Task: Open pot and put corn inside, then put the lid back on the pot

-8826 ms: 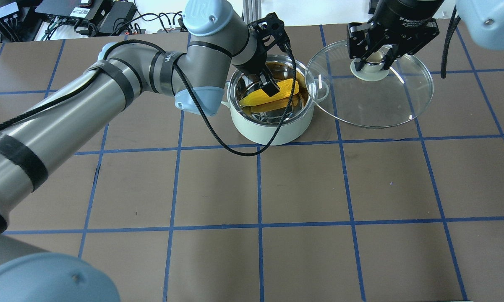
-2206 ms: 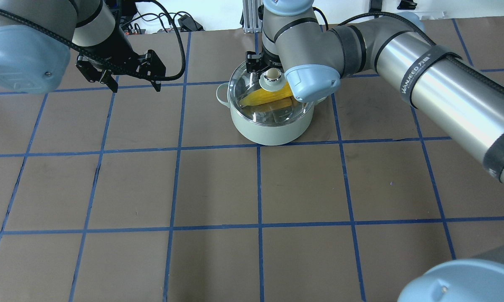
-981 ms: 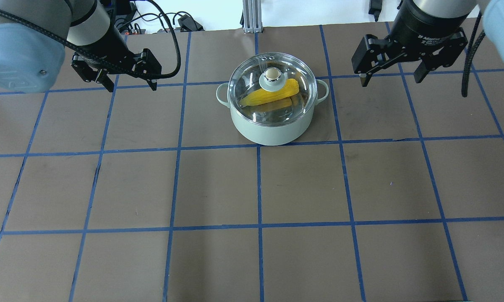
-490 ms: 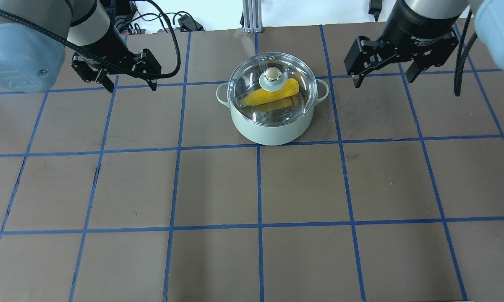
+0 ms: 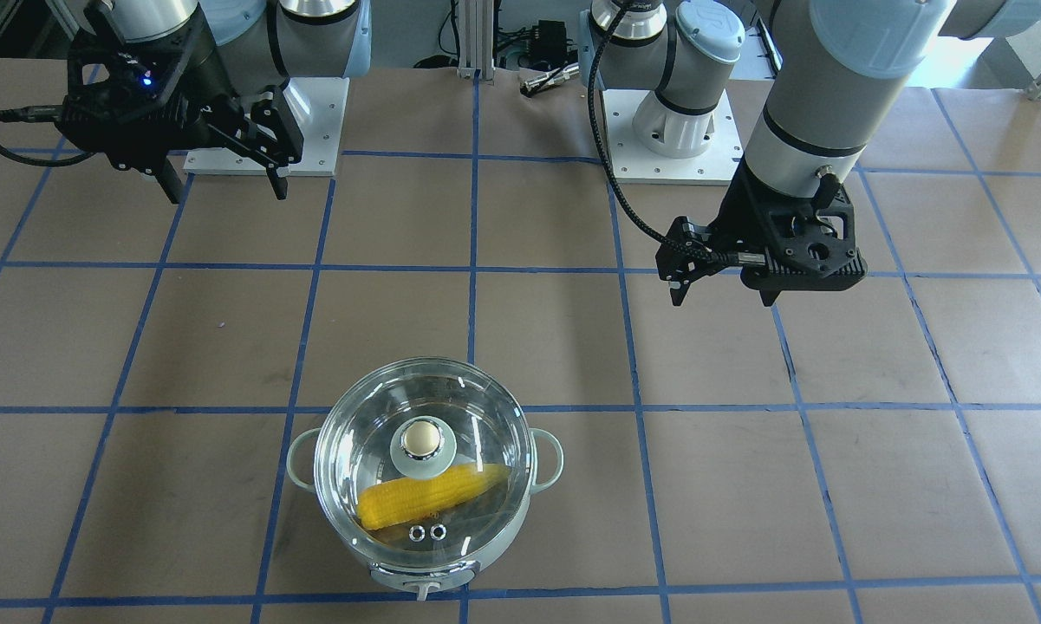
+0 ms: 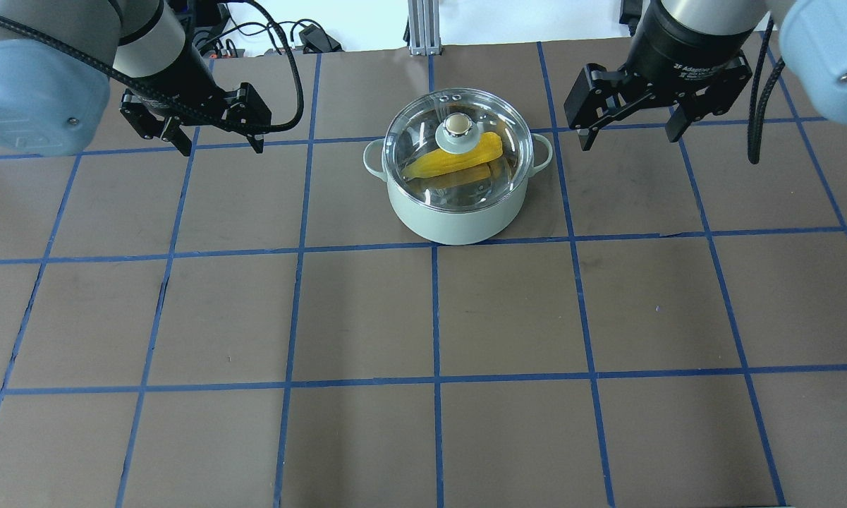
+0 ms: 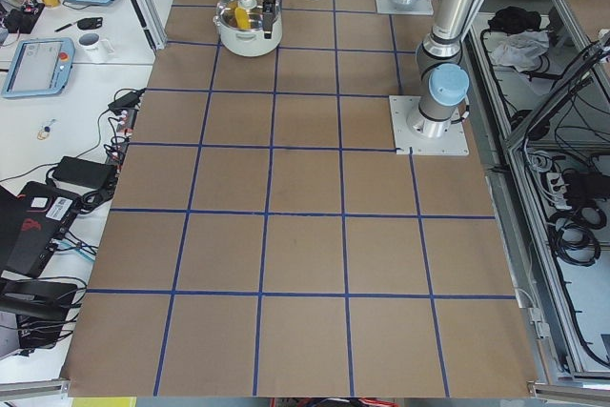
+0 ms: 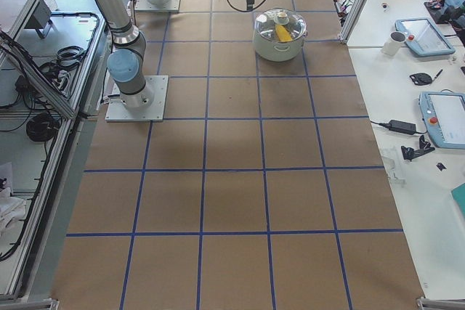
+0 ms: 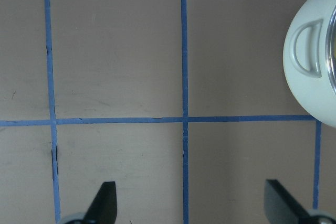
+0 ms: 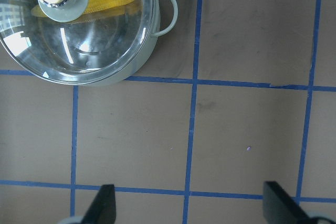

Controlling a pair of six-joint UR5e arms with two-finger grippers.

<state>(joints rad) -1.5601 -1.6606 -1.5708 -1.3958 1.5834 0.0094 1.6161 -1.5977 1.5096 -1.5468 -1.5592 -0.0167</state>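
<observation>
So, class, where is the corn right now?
In the overhead view the corn lies inside the mint-green pot, under its clear glass lid, top centre.

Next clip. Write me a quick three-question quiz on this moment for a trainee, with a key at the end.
1. True or false: the lid sits closed on the pot, with no gripper touching its knob.
2. Where is the corn? A: lying beside the pot. B: inside the pot, under the lid. C: balanced on top of the lid.
3. Fill in the blank: the left gripper and the right gripper hang either side of the pot, both with jaws ____ and holding nothing.

Key: 1 true; 2 B; 3 open.
</observation>
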